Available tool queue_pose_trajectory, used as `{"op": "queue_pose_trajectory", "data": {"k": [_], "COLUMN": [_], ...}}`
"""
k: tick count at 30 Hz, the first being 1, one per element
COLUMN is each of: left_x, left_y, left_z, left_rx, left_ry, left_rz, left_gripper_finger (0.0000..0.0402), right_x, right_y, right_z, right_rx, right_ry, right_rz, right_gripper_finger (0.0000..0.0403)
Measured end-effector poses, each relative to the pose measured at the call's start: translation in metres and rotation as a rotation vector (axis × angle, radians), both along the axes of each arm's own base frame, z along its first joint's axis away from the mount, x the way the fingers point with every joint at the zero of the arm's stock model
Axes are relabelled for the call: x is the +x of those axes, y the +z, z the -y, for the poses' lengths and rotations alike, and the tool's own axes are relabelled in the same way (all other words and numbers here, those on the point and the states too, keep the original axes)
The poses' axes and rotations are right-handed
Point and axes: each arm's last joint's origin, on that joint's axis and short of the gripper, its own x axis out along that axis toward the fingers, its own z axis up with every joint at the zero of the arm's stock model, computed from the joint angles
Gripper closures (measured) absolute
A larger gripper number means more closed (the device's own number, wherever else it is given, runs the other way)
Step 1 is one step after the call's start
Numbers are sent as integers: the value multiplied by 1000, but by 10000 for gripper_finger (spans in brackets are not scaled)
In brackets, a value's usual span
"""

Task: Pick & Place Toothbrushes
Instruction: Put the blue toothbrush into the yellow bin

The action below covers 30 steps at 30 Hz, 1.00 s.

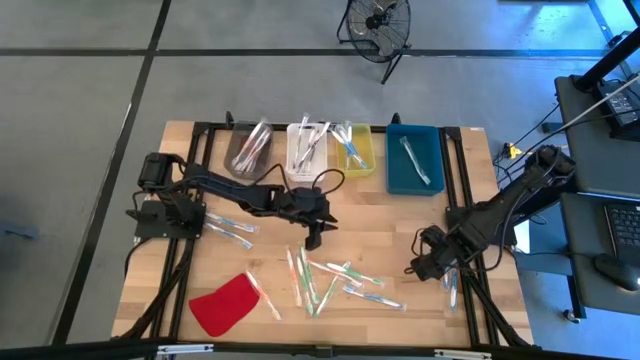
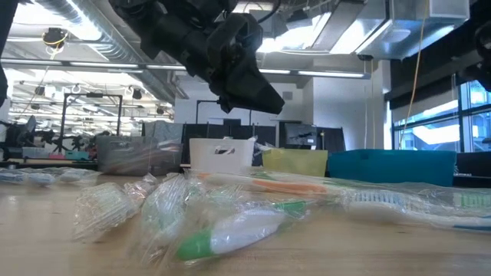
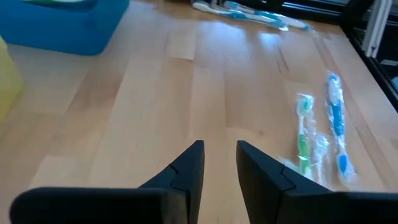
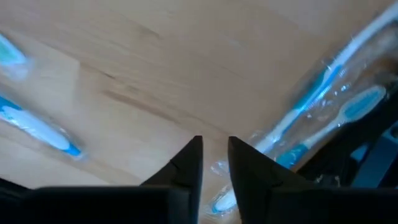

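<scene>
We see a light wooden bench on a grey floor, a fan at the top of the high view, and four bins along the bench's upper edge. Loose toothbrushes lie scattered at lower centre. The left gripper hovers just above that scatter, its fingers slightly apart and holding nothing. The right gripper sits at right, narrowly parted over blue toothbrushes, gripping none.

Left pincer, slightly parted, empty, above bare table near toothbrushes.
</scene>
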Motion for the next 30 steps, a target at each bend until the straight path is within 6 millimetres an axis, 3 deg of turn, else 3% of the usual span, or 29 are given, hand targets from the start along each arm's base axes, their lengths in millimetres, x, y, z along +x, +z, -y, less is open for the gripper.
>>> {"op": "queue_pose_trajectory", "data": {"k": [9, 14, 20, 30], "left_x": [-1, -1, -1, -1], "left_y": [-1, -1, -1, -1], "left_z": [12, 12, 12, 12], "left_rx": [7, 7, 7, 7], "left_ry": [-37, -36, -36, -36], "left_rz": [-5, -8, -8, -9], "left_gripper_finger": [313, 313, 313, 313], "right_x": [-12, -17, -19, -15], "right_y": [-19, -29, -36, -47], "right_z": [-11, -17, -19, -22], "right_rx": [-5, -8, -33, -85], "right_ry": [-66, -104, -132, -140], "right_rz": [-147, -185, -207, -233], "right_gripper_finger": [235, 211, 209, 248]}}
